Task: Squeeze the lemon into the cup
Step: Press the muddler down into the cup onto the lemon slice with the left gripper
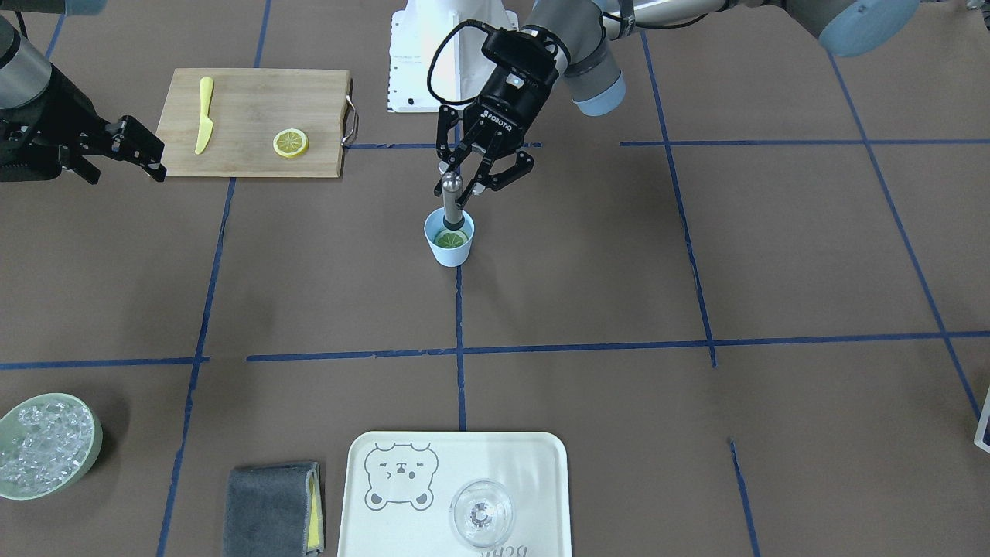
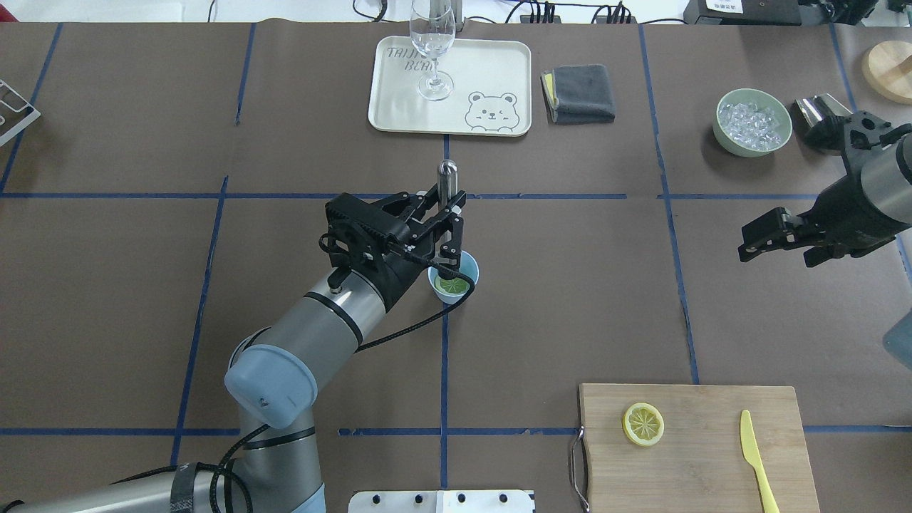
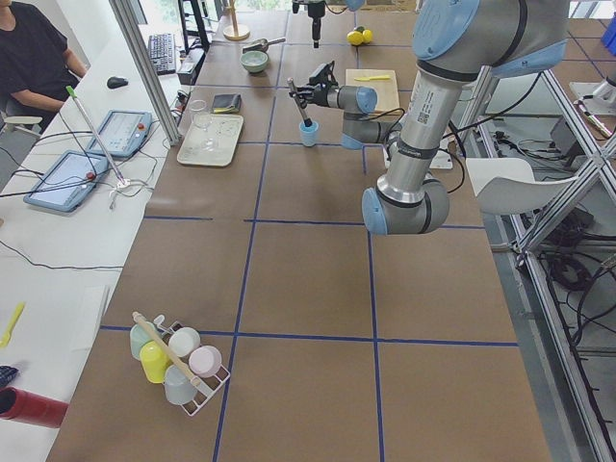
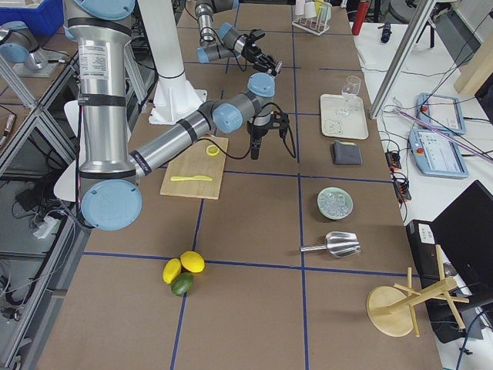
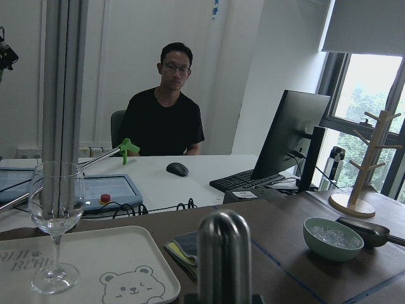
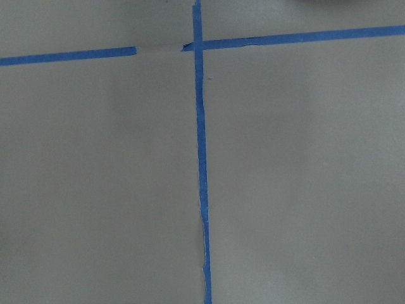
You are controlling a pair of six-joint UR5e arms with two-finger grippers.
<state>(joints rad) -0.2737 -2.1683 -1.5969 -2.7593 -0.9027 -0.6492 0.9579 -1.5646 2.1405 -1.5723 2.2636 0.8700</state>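
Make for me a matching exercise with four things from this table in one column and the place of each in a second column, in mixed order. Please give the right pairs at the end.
Things:
1. metal muddler
2. wine glass
3. yellow knife
4. ice

Places:
A. on the wooden board
B. in the pale green bowl
C. held by the left gripper, its lower end in the light-blue cup
D. on the tray with the bear drawing

Pairs: 1-C, 2-D, 3-A, 4-B
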